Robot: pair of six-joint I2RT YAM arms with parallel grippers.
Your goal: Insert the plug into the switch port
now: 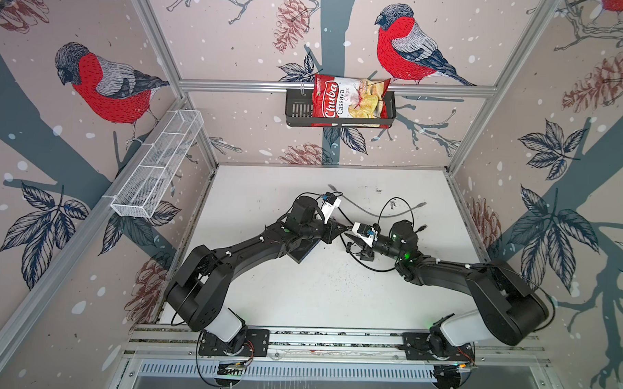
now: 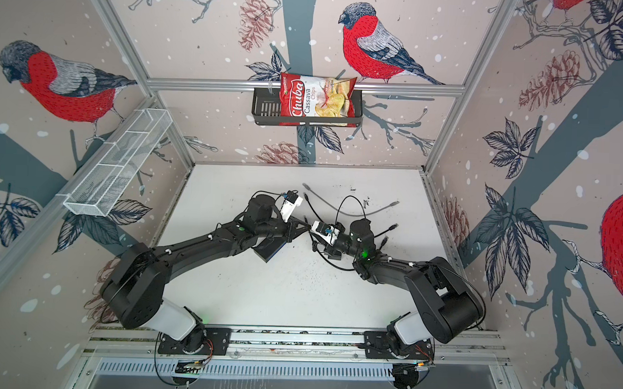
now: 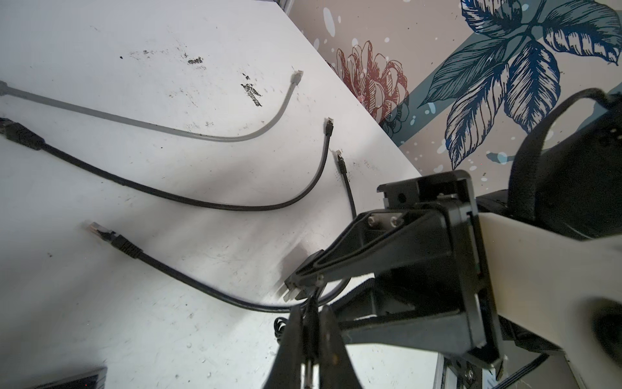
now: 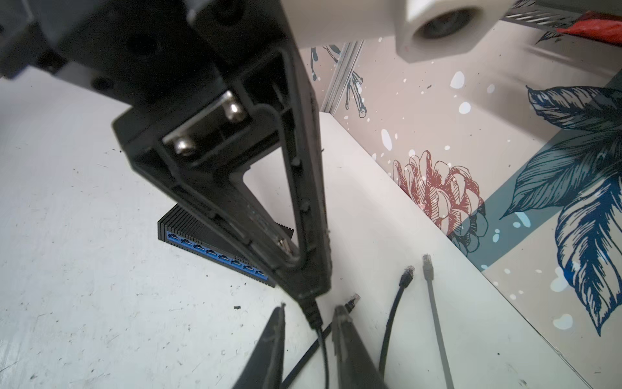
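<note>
Switch (image 4: 178, 224): flat matte-black box, ribbed top. Switch port (image 4: 218, 257) in a row of blue sockets along one long edge. In a top view, switch (image 1: 301, 253) lies at 8 o'clock of the meeting grippers, partly under left arm.

Left gripper (image 3: 299, 289): fingers pressed on plug (image 3: 290, 298), which has clear tip and black ribbed boot.

Right gripper (image 4: 311, 311): fingers spread either side of thin black cable (image 4: 323, 350).

Grey cable (image 3: 215, 138), loose, at 12 o'clock.

Table (image 1: 299, 302): white, scuffed, speckled. Bird-and-pinecone wallpaper, aluminium frame.
</note>
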